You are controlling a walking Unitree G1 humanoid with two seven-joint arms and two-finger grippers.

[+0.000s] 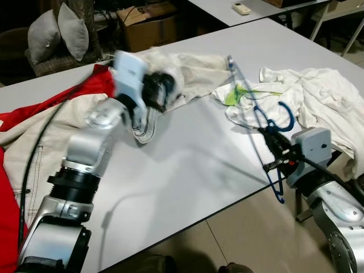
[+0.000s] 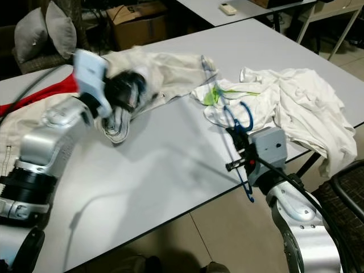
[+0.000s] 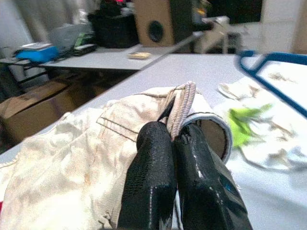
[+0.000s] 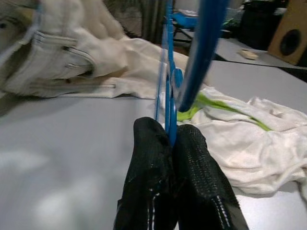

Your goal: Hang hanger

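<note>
A: Where is the hanger (image 1: 257, 116)?

B: At the surface's (image 1: 187, 165) near edge, on the robot's right. The right gripper (image 1: 274, 143) is clamped on its thin wire, holding it upright and tilted, the lower end hanging past the edge.

A: What does it look like?

B: Thin blue wire with a thicker blue hook curling just above the gripper. The far tip reaches toward the cream trousers (image 1: 190, 74).

A: What lies around it?

B: Right behind it a crumpled white shirt with a green print (image 2: 239, 94), joined to a bigger heap of white cloth (image 1: 324, 105) that spills over the right edge. A red garment (image 1: 62, 99) lies along the left edge over more pale cloth.

A: And the left arm?

B: The left gripper (image 3: 177, 143) is pinched shut on the waistband of the cream trousers, lifting it off the surface toward the far edge, well apart from the hanger.

A: Do the wrist views add anything?

B: The right wrist view shows the wire squeezed between both black fingers (image 4: 151, 158). The left wrist view shows the waistband's seam and a loudspeaker box (image 3: 153, 21) beyond. The head views show a cardboard box (image 1: 149, 23) and grey cushions (image 1: 58, 34) past the far edge.
</note>
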